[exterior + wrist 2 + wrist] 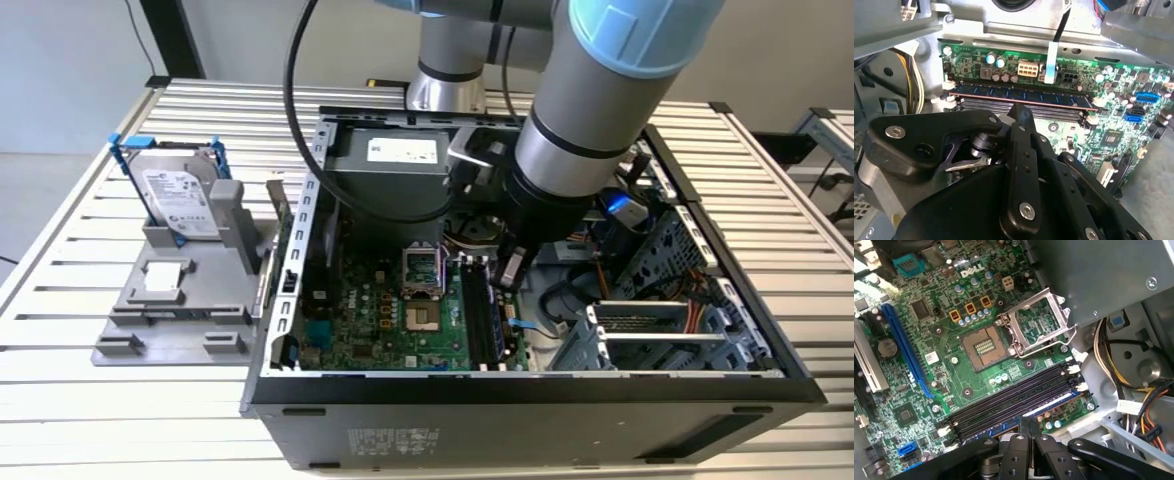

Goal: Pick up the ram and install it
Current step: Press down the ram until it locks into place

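Slatted metal tabletop carries an open computer case, and inside it we find the ram lying along the outermost memory slot of the green motherboard, a dark blue stick running the slot's full length between the white end clips. In the second wrist view we see the gripper poised just above the stick's middle, its two fingers pressed together into one narrow tip with nothing between them. From the exterior view the arm reaches down into the case over the slots, while the hard drive stands on its grey holder, well apart on the exterior view's left. We judge the picking up finished and the seating step in hand: whether the stick is fully home we cannot tell, so a straight push down until both clips latch would be called for.
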You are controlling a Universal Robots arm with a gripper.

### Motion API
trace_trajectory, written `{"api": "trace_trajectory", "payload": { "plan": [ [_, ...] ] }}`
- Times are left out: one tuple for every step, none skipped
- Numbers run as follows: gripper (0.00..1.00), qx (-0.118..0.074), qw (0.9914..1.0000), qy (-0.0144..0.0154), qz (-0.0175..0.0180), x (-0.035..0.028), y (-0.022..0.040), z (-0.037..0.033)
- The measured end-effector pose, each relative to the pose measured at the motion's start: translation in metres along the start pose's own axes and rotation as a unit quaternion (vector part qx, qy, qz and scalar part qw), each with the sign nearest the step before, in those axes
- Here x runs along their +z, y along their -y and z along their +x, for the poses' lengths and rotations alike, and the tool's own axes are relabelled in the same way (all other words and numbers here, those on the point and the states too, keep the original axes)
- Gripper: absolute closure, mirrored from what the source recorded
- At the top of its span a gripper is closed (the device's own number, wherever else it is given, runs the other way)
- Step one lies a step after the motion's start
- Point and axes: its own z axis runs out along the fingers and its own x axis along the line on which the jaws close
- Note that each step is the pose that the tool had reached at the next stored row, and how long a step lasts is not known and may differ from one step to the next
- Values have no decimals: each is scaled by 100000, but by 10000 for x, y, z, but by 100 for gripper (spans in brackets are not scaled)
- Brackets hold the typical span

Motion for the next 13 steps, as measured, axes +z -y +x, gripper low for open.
{"api": "trace_trajectory", "payload": {
  "plan": [
    [100, -576, 99998, 72, -76, 0, 0, 0],
    [100, -1695, 99985, 220, -222, 0, 0, -1],
    [100, -2192, 99975, 257, -258, 1, 0, -1],
    [100, -2683, 99963, 278, -263, 1, 1, -1],
    [100, -3208, 99948, 299, -226, 1, 1, -1],
    [100, -3678, 99932, 335, -155, 0, 1, -1],
    [100, -4176, 99912, 400, -45, 1, 1, -1],
    [100, -4654, 99890, 485, 116, 1, 1, -1],
    [100, -5176, 99864, 583, 341, 1, 1, -1],
    [100, -5706, 99833, 688, 611, 1, 1, -1],
    [100, -6262, 99796, 812, 939, 0, 1, -1],
    [100, -6852, 99752, 954, 1293, 1, 1, -1],
    [100, -7629, 99692, 1029, 1523, 1, 1, -1]
  ]
}}
